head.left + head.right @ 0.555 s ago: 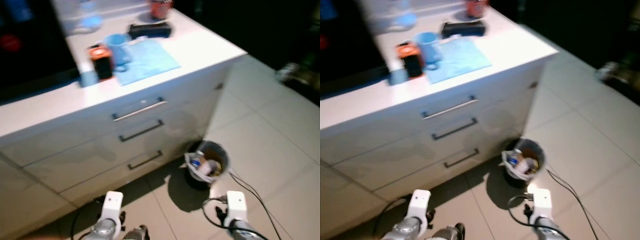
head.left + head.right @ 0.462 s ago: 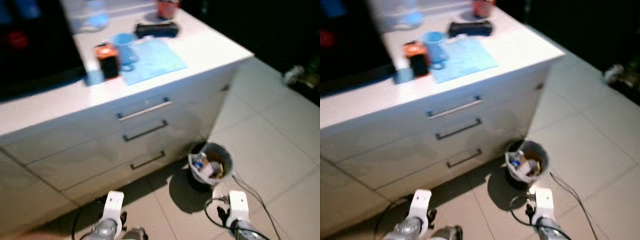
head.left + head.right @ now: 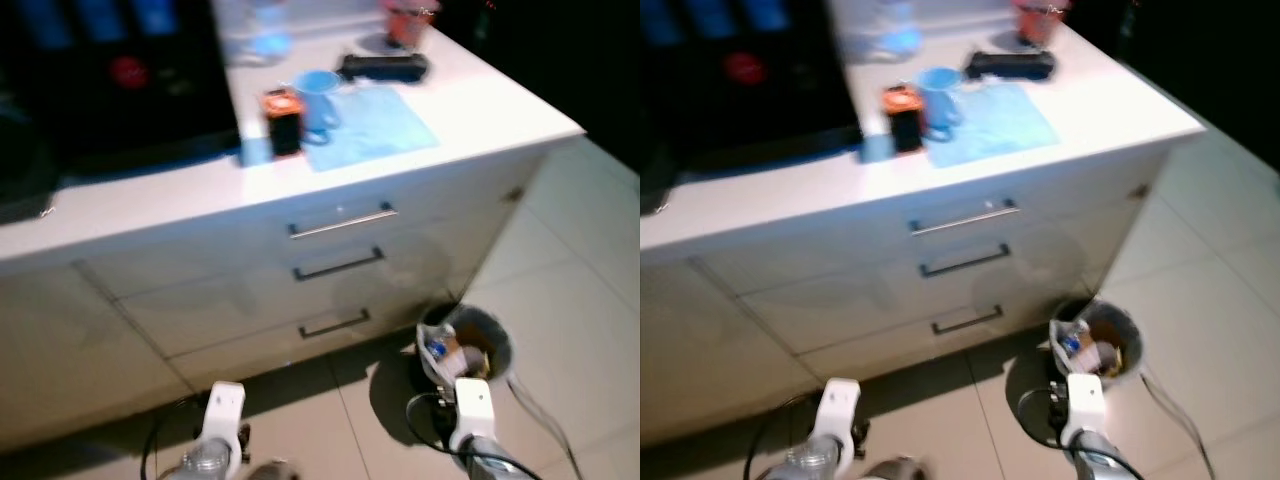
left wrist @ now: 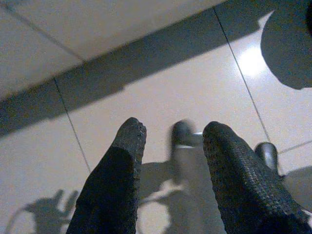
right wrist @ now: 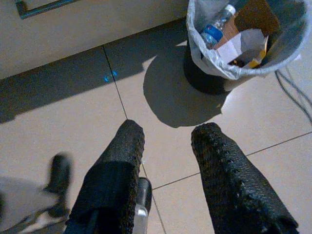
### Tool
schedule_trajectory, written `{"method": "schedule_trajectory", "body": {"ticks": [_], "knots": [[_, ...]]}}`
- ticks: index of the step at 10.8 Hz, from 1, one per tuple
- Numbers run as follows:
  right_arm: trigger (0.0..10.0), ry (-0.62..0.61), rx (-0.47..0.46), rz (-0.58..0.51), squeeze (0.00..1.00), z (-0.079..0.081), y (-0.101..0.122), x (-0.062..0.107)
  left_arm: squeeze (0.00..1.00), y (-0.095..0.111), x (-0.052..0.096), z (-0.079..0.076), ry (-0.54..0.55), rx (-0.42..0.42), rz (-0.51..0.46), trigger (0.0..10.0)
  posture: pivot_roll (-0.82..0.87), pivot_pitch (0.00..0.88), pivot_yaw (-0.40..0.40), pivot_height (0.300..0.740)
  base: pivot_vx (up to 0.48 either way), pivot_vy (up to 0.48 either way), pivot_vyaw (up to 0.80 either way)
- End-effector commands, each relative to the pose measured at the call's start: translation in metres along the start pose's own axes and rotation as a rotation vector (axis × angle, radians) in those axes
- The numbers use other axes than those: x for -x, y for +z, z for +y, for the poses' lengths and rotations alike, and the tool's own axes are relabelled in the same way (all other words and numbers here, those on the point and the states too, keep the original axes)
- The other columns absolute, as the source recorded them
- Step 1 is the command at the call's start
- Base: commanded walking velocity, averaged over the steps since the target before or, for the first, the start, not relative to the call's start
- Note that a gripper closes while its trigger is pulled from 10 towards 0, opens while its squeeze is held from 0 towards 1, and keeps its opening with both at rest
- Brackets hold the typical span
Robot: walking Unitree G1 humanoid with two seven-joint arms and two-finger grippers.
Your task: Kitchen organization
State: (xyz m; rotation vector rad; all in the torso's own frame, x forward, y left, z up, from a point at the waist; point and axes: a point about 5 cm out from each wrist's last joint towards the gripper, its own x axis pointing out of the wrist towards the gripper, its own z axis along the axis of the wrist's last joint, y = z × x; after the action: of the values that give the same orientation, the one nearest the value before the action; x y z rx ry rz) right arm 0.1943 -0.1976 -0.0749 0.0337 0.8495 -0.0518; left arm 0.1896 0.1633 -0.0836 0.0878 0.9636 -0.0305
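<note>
White kitchen counter point(image 3: 470, 110) stands before us with three drawers in its front, the top one with a silver bar handle point(image 3: 342, 222) and the two below it with dark handles. On the counter top we see a light blue cloth point(image 3: 372, 113) lying flat, a light blue mug point(image 3: 318, 92) at its far left corner, and a small dark container with an orange top point(image 3: 283, 120) just beside the mug on the left. Beyond the cloth lies a long black object point(image 3: 385, 68), and past that, near the back edge, a reddish cup point(image 3: 404, 22), blurred. A wide black appliance stands on the counter to the left. On the pale tiled floor point(image 3: 580, 300) at the foot of the drawers stands a small round bin lined with a clear bag point(image 5: 229, 63), holding a plastic bottle with a blue label point(image 5: 215, 29), paper and cardboard. Our left gripper point(image 4: 170, 141) hangs low over the floor tiles, its two black fingers apart and holding nothing. Our right gripper point(image 5: 165, 139) hangs near the bin, its fingers likewise spread and empty, with a dark cable point(image 5: 292, 92) trailing on the tiles beside the bin.
</note>
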Motion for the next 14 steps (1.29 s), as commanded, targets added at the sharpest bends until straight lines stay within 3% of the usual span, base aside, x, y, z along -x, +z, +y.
{"method": "schedule_trajectory", "body": {"ticks": [1,3,8,14], "knots": [[10.0,0.017,0.005,0.011,0.00,0.0048,-0.0027,0.0000,0.00,0.0009,0.0000,0.0062,0.020,0.003,0.001,10.0,-0.03,0.071,-0.006,0.740,0.000,0.000,0.80],[10.0,0.020,0.007,0.010,0.00,0.0056,-0.0027,-0.0001,0.00,-0.0004,0.0002,0.0060,0.021,0.004,0.004,10.0,-0.03,0.073,-0.009,0.740,0.000,0.000,0.63],[10.0,0.017,0.013,0.019,0.00,0.0052,-0.0053,0.0006,0.00,-0.0022,0.0004,0.0053,0.018,0.001,0.009,10.0,-0.03,0.077,-0.006,0.740,0.000,0.000,0.00],[10.0,0.022,0.014,0.023,0.00,0.0065,-0.0065,0.0007,0.00,-0.0032,0.0005,0.0043,0.008,-0.019,0.016,10.0,-0.03,0.063,0.001,0.740,0.000,0.296,0.00]]}}
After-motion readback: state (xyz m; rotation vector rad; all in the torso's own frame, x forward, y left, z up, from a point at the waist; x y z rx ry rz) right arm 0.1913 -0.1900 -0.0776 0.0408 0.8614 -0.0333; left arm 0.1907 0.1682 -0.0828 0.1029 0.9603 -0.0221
